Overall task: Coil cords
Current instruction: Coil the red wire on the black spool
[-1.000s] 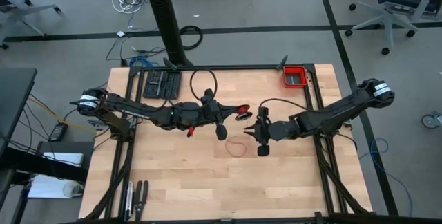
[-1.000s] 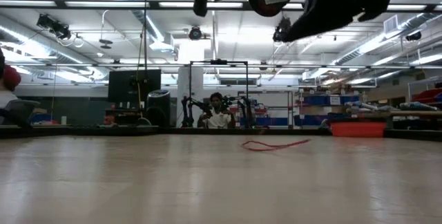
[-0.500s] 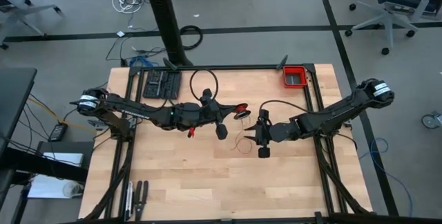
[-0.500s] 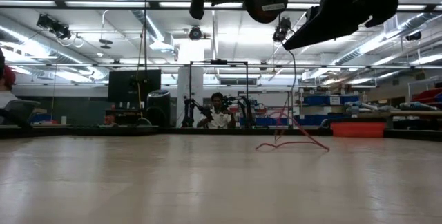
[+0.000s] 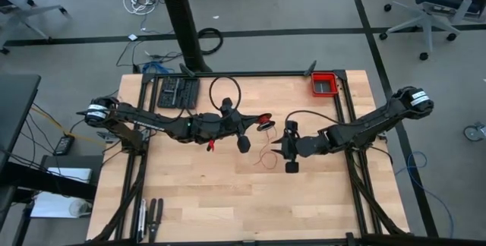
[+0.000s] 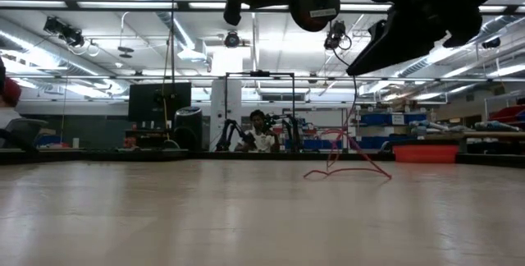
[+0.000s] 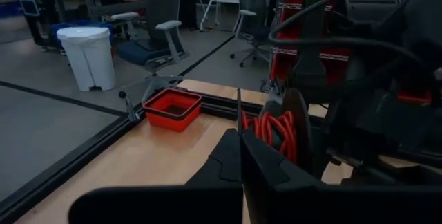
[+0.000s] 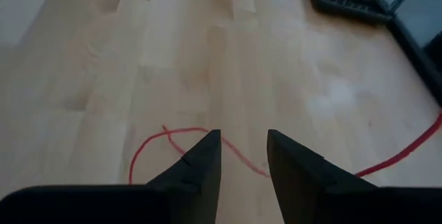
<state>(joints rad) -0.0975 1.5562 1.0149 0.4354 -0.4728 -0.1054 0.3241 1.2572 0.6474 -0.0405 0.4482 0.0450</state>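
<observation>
Looking down over the wooden table (image 5: pixel 190 193), we find our left gripper (image 5: pixel 263 122) near the middle, its fingers (image 7: pixel 259 162) pressed together along one thin seam, with a dark spool (image 5: pixel 265 121) at their tips; whether they pinch anything we cannot tell. In the left wrist view that spool carries red windings (image 7: pixel 276 128) just past the closed fingertips, and the red bin (image 7: pixel 173 108) sits farther off at the table's edge. From the spool the thin red cord (image 5: pixel 267 153) runs down to the table between the two grippers, lying there as a small loose loop. In the low view it rises from the tabletop as a slack strand (image 6: pixel 349 153) toward the arms above. Just to the right of that loop hangs our right gripper (image 5: pixel 289 148), raised off the table, its two fingers (image 8: pixel 200 160) spread apart and holding nothing. In the right wrist view the cord (image 8: pixel 181 140) crosses itself on the wood to the left of the fingers, apart from both of them. A black cable loop (image 5: pixel 223 89) rises from the top of our left gripper, and a dark case lies toward the far side of the table.
</observation>
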